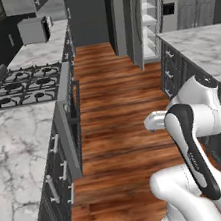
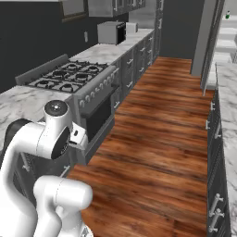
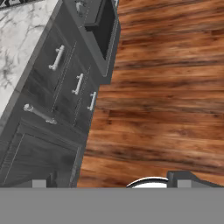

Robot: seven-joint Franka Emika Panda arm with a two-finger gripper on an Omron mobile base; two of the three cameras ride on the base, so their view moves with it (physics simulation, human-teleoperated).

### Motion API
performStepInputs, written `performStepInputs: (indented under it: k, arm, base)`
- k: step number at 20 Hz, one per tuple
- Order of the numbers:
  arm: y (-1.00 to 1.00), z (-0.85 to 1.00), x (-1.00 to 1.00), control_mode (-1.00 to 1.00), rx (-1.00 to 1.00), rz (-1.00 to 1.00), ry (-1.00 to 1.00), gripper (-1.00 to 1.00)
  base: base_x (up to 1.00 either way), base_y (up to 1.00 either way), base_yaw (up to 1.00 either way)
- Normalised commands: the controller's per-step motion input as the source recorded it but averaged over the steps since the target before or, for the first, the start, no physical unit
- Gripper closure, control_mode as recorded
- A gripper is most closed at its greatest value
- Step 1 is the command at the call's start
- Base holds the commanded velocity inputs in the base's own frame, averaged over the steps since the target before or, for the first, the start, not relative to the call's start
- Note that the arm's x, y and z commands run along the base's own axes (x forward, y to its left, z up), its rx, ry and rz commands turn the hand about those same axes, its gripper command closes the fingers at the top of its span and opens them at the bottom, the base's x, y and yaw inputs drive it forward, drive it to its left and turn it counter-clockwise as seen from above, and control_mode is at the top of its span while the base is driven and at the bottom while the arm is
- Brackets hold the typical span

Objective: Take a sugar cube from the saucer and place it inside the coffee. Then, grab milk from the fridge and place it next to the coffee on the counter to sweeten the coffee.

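Hand view: the end effector (image 3: 111, 183) is released and empty, with its two tips set wide apart, looking down on the wooden floor (image 3: 166, 96).
Milk: probably the small green-topped speck (image 2: 227, 15) on a high shelf, well away from the end effector at the far end of the aisle; too small to be sure.
Handling: judged to be a light carton with thin walls that dent under a hard squeeze and smooth sides that can slip. It is best taken across the two flat sides at mid-height, below the cap.
Fridge: the fridge (image 1: 150, 20) stands open far ahead of the end effector, with white shelves showing.
Worktop: the marble worktop (image 3: 22, 43) runs just beside the end effector, with dark drawers (image 3: 72, 83) beneath it.
Beyond: the oven front (image 3: 103, 30) and the stove (image 1: 22, 86) lie further along the same side.
In the way: the opened fridge door (image 2: 210, 41) juts into the aisle near the shelves, and the long stretch of floor has to be crossed first.
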Motion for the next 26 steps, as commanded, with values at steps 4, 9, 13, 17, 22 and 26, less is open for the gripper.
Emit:
performStepInputs:
  k: [4,9,13,17,22,26]
  arm:
    - [0.00,0.00,0.00,1.00,0.00,0.00,0.00,-1.00]
    - [0.00,0.00,0.00,1.00,0.00,0.00,0.00,-1.00]
    - [0.00,0.00,0.00,1.00,0.00,0.00,0.00,-1.00]
    - [0.00,0.00,0.00,1.00,0.00,0.00,0.00,-1.00]
    - [0.00,0.00,0.00,1.00,0.00,0.00,0.00,-1.00]
    - [0.00,0.00,0.00,1.00,0.00,0.00,0.00,-1.00]
  base:
    - [0.90,-0.04,-0.54]
    - [1.00,0.00,-0.28]
    - [1.00,0.00,-0.18]
    - [1.00,0.00,-0.10]
    - [1.00,-0.01,-0.25]
    - [1.00,0.00,-0.41]
